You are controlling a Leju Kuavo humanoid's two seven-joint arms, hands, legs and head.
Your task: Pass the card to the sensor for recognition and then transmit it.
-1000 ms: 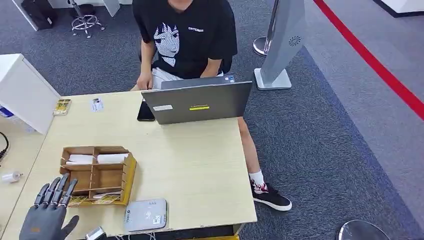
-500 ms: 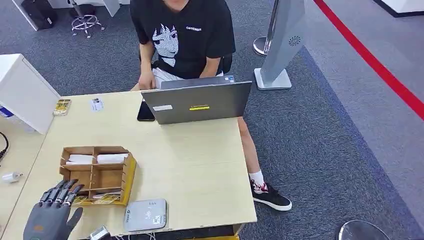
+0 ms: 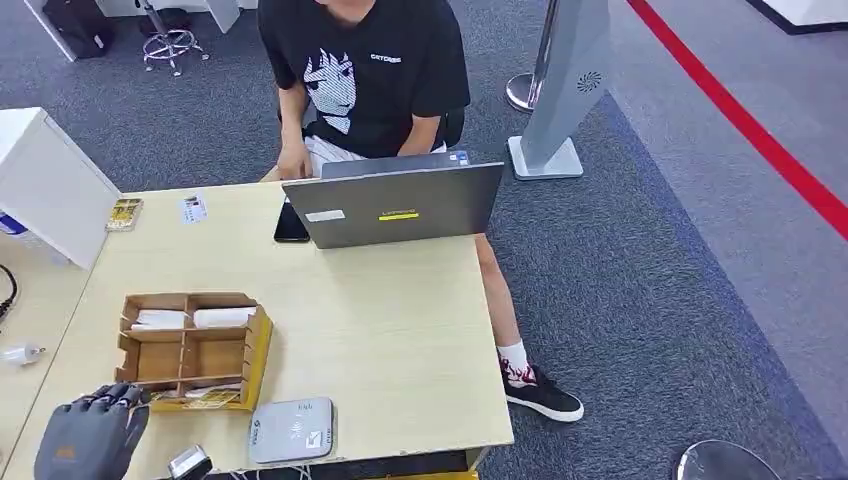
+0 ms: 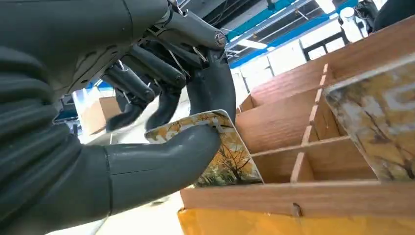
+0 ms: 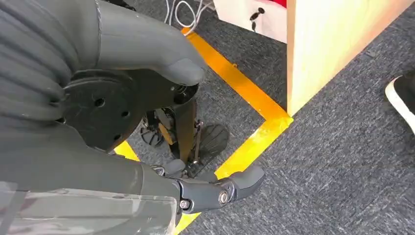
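Progress: the task is only beginning; the left robot hand is pinching a card at the near-left corner of the wooden box, thumb under it and fingers curling over its top edge.
Card: it is showing an autumn-tree print and is standing tilted in the nearest compartment of the box; I judge it is not yet lifted clear, though the wrist view does not show its lower edge.
Left to do: lifting the card out, bringing it over the sensor, the grey flat device just right of the box at the near desk edge, then handing it on, probably to the person sitting behind the laptop on the far side.
Right robot hand: it is hanging beside the desk over the carpet, holding nothing, with fingers loosely apart.
Change: a second ago the left robot hand was reaching with fingers stretched out toward the box; now they are folding down onto the card and the hand is staying in about the same place.
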